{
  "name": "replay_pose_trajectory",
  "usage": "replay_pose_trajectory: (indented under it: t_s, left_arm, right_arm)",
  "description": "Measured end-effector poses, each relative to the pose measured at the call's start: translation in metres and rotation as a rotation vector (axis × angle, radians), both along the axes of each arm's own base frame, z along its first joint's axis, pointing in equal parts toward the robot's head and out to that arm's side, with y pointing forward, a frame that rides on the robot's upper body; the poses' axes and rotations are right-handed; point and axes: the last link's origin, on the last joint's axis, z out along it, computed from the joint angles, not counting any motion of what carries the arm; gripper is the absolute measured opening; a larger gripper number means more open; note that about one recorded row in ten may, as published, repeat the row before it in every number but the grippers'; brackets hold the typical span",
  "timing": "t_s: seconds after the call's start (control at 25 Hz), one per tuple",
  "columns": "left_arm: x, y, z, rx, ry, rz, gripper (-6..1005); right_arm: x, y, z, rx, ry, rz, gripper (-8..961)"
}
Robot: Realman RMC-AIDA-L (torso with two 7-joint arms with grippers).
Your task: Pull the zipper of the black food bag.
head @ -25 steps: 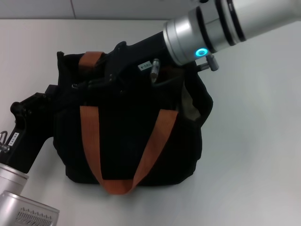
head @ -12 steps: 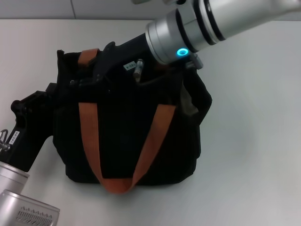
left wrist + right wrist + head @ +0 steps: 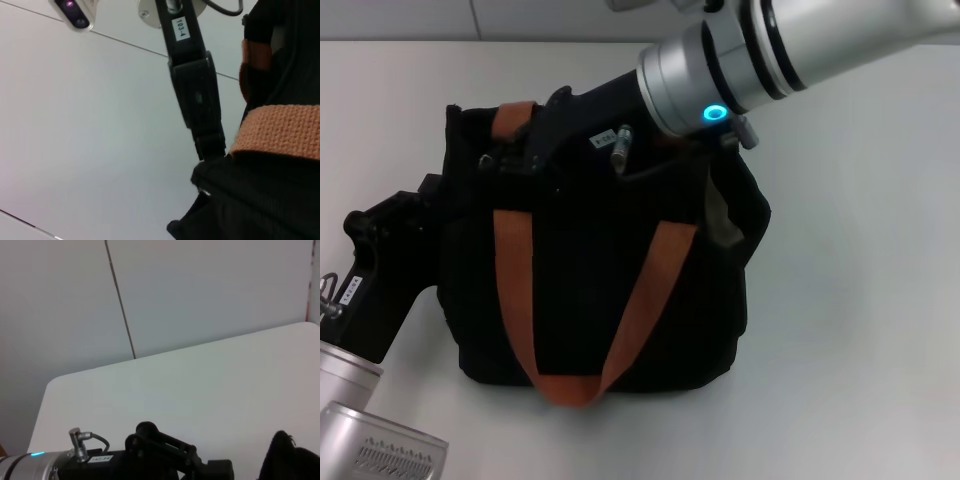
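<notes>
The black food bag (image 3: 580,300) stands upright in the middle of the white table, and its orange-brown strap (image 3: 515,290) hangs down the front. My right gripper (image 3: 505,160) reaches in from the upper right and is closing at the bag's top edge by the rear strap. The zipper pull is hidden under its fingers. My left gripper (image 3: 415,215) is at the bag's left side, shut on a fold of the fabric. In the left wrist view one finger (image 3: 197,100) runs into the bag (image 3: 280,200) just below a strap (image 3: 280,132).
A silver connector plug (image 3: 620,143) with a cable sticks out of the right wrist over the bag's opening. The bag's right side gapes, showing pale lining (image 3: 720,215). The white table (image 3: 860,300) spreads to the right and front. A grey wall (image 3: 200,290) stands behind it.
My right arm moved left along the bag's top, then eased slightly back right. The bag's top left corner shifted a little with it. The left arm stayed put.
</notes>
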Motion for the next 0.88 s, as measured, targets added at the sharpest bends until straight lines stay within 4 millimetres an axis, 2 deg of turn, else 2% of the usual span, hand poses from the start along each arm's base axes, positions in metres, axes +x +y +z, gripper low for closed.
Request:
replay_pose_trajectory:
  t_s: [0.24,0.44,0.88]
  left_arm:
    - [-0.001,0.000,0.001,0.006,-0.001,0.006,16]
    - [-0.002,0.000,0.001,0.009,-0.002,0.014,16]
    - [-0.004,0.000,0.003,0.020,-0.006,0.028,15]
  right_arm:
    - [0.012,0.000,0.007,0.015,0.040,-0.035,51]
    - [0.024,-0.001,0.015,0.022,0.117,-0.090,38]
    - [0.043,-0.008,0.020,0.029,0.174,-0.144,12]
